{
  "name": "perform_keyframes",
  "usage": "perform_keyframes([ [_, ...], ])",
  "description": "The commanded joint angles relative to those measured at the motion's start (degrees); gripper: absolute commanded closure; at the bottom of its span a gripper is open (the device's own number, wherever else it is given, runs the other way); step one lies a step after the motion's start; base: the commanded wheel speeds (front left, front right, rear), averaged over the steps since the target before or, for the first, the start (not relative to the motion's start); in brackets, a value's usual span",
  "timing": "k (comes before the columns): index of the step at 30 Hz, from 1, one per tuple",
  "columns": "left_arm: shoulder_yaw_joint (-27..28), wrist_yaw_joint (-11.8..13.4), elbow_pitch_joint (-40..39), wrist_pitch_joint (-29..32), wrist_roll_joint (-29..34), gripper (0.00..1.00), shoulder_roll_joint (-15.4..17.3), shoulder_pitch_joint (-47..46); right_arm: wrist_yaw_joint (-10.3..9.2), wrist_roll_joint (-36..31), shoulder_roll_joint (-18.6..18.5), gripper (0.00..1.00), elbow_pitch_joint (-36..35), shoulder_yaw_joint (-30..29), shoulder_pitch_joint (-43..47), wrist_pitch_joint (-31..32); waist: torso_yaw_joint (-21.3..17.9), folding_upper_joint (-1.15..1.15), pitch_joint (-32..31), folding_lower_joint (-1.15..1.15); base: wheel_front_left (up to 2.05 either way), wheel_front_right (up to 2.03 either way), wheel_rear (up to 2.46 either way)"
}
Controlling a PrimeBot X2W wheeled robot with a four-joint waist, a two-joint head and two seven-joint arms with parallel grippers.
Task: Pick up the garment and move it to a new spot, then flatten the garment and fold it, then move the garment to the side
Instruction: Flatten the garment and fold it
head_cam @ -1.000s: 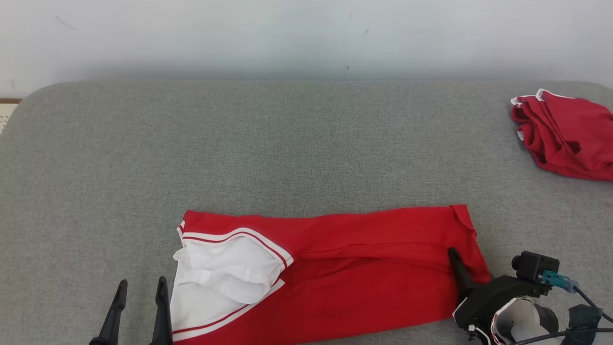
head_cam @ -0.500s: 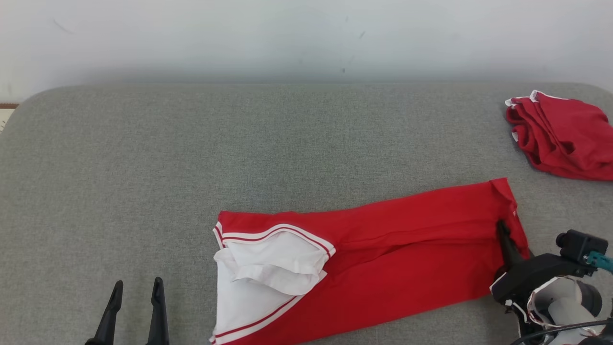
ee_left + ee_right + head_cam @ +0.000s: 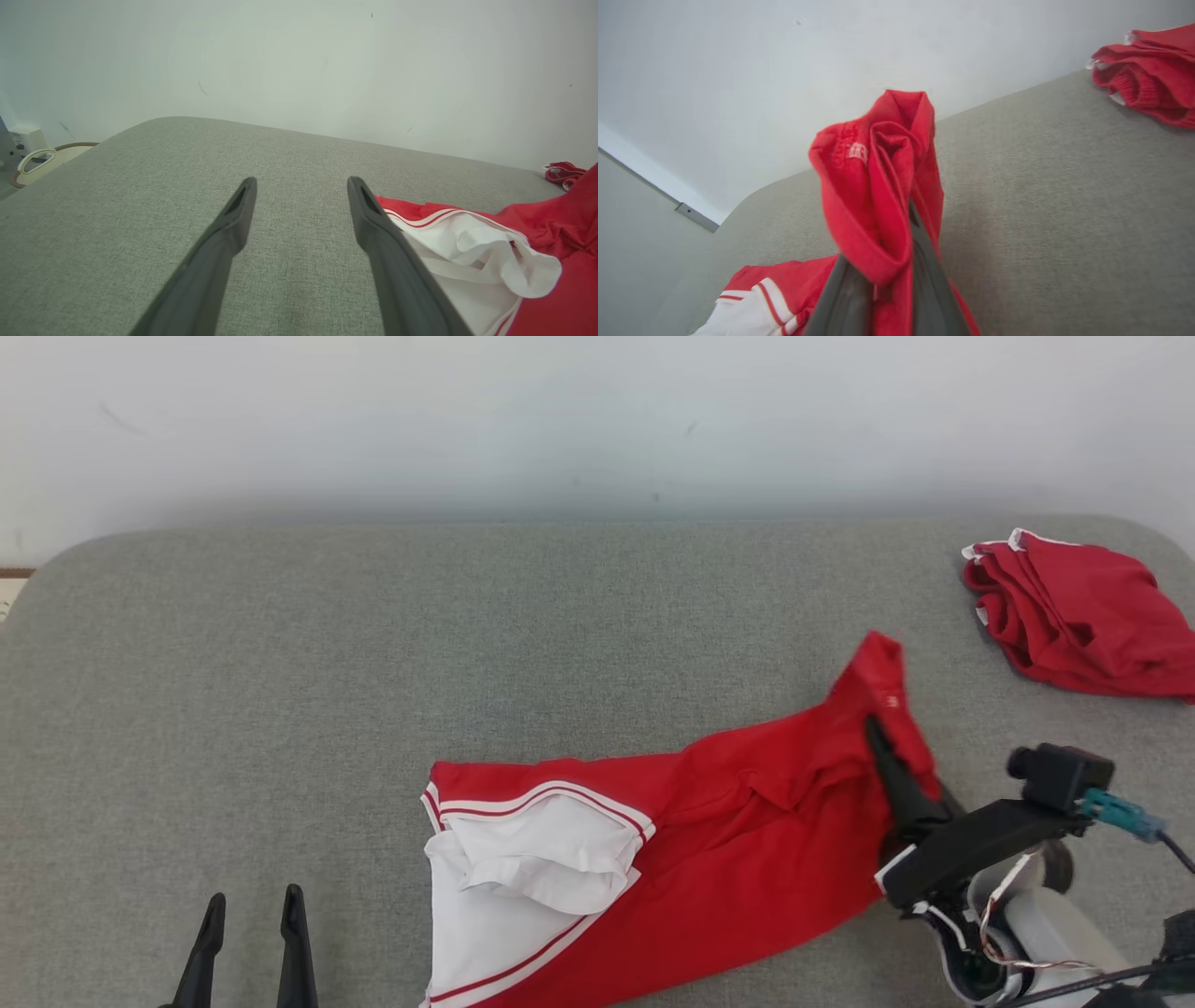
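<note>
Head view, Sam: where is the garment (image 3: 709, 859) lying?

Sam: It is lying on the table (image 3: 373, 644), well apart from the pile (image 3: 1074, 616). It is sitting nearer the robot than the pile and off to the pile's left. The end nearest the pile is rising off the table.

Mia: Who is lifting it?

Sam: The right gripper (image 3: 878, 733) is pinching that end. Its fingers are pressing together on a bunch of red cloth. The left gripper (image 3: 254, 898) is hanging far from the pile, with its fingers spread wide and holding nothing.

Mia: So what step is it doing?

Sam: I am guessing it is folding, bringing this end over toward the white end.

Mia: How is it going to do that well?

Sam: It should be lifting high enough that the cloth is not dragging. It should be going slow and straight away from the pile, then laying the edge down even. The bunch is looking thick, so it could be slipping or landing crooked.
</note>
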Motion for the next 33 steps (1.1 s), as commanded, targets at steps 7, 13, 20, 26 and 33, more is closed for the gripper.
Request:
perform_keyframes([
  [7, 0.0, 0.4, 0.2, -0.2, -0.1, 0.00, 0.0, 1.4, -0.04, 0.9, 2.5, 1.00, -9.5, 3.8, 2.8, 3.9, 1.8, 0.00, -1.4, 0.00, 0.00, 0.00, 0.00],
  [13, -1.2, 0.3, 0.9, -0.2, -0.4, 0.00, 0.0, 1.2, -0.04, -0.8, 5.5, 1.00, -13.0, 6.8, 3.1, 6.4, 4.3, 0.00, -1.8, 0.00, 0.00, 0.00, 0.00],
  [20, -3.4, 0.5, 1.7, -0.2, -1.0, 0.00, 0.0, -0.5, -0.04, -3.5, 9.6, 1.00, -10.2, 9.0, 1.1, 7.4, 7.6, 0.00, -1.6, 0.00, 0.00, 0.00, 0.00],
  [26, -5.8, 0.4, 2.8, -0.2, -1.8, 0.00, 0.0, -2.0, -0.04, -4.2, 12.9, 1.00, -4.3, 10.3, -1.7, 6.7, 10.6, 0.00, -0.9, 0.00, 0.00, 0.00, 0.00],
  [33, -8.2, 0.6, 4.0, -0.2, -2.8, 0.00, 0.0, -3.6, -0.03, -4.1, 14.8, 1.00, 3.3, 11.9, -4.3, 4.9, 13.8, 0.00, 0.4, 0.00, 0.00, 0.00, 0.00],
])
